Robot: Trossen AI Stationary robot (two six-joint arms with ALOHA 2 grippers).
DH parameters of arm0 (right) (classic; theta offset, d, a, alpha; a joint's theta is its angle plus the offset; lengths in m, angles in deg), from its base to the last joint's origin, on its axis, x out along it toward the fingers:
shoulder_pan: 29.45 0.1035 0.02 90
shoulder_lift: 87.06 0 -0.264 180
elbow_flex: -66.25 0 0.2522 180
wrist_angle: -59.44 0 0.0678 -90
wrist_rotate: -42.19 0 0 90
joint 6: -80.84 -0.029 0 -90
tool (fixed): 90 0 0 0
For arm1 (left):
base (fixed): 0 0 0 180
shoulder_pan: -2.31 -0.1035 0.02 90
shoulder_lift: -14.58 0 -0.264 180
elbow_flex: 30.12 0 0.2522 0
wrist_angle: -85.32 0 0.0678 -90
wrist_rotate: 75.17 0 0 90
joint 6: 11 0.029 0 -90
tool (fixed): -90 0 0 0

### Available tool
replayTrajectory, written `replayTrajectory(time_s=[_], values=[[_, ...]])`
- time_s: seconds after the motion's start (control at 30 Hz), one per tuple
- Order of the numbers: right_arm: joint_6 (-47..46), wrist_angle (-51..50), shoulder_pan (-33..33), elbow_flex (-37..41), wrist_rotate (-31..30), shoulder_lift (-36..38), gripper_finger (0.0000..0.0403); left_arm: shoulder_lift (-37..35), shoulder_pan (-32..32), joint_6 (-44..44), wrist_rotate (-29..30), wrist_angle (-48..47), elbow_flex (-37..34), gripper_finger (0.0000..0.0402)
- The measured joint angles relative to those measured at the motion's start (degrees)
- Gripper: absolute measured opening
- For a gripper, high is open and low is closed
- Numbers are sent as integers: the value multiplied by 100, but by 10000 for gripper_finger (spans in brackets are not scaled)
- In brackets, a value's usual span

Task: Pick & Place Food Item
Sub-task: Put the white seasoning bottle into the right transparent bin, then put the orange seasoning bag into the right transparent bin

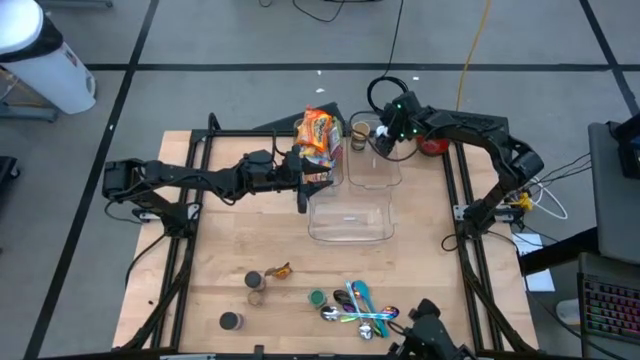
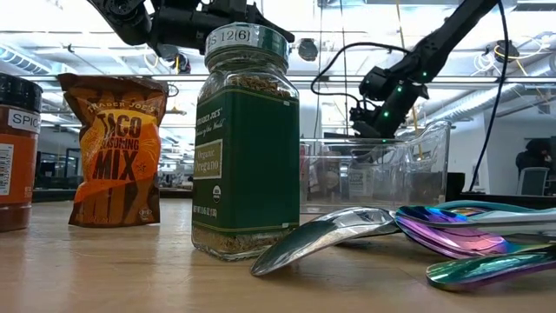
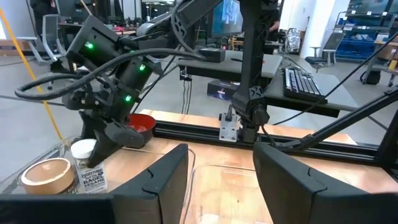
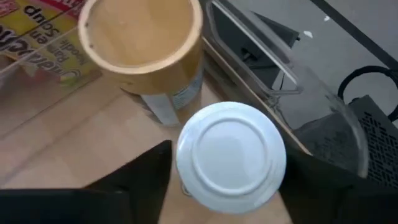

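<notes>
right end effector (image 4: 227,186) is opening to let go of a white-lidded jar (image 4: 231,155) at the far edge of the counter (image 1: 240,250), its fingers spread either side of the lid and not visibly pressing on it; nothing is gripped. the jar stands just beside a wooden-lidded jar (image 4: 142,40), apparently touching or nearly so, and next to the wall of a clear container (image 1: 375,165). left end effector (image 3: 217,180) hovers above a second clear bin (image 1: 350,215) near the counter's centre, fingers parted, holding nothing. a snack bag (image 1: 318,135) stands beside it. spice jars (image 1: 255,282) and spoons (image 1: 360,308) lie at the near edge, well apart from the work. risks, as judged: one finger must draw clear of the two jars, and a slight offset could tip the wooden-lidded jar or shove the target; a grip taken high on the smooth lid could slip on lifting; the container wall close alongside could catch the other finger.
</notes>
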Motion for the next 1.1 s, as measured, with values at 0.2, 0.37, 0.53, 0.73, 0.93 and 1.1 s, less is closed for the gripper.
replayTrajectory(time_s=[0.2,0.37,0.53,0.73,0.93,1.1], values=[[53,-53,45,2,-24,232,323,0,0,10,0,-8,0,208],[144,-184,160,4,-27,848,329,0,1,20,-1,-11,0,220],[-96,-488,492,4,-24,1826,319,0,1,20,-1,-17,0,224],[-592,-1094,1351,4,252,3012,317,1,1,17,1,-28,0,215],[-1076,-1046,2619,799,1084,3985,317,2,1,7,1,-28,0,202],[-1663,24,3610,2137,1042,5048,317,2,48,-262,2,-31,0,191]])
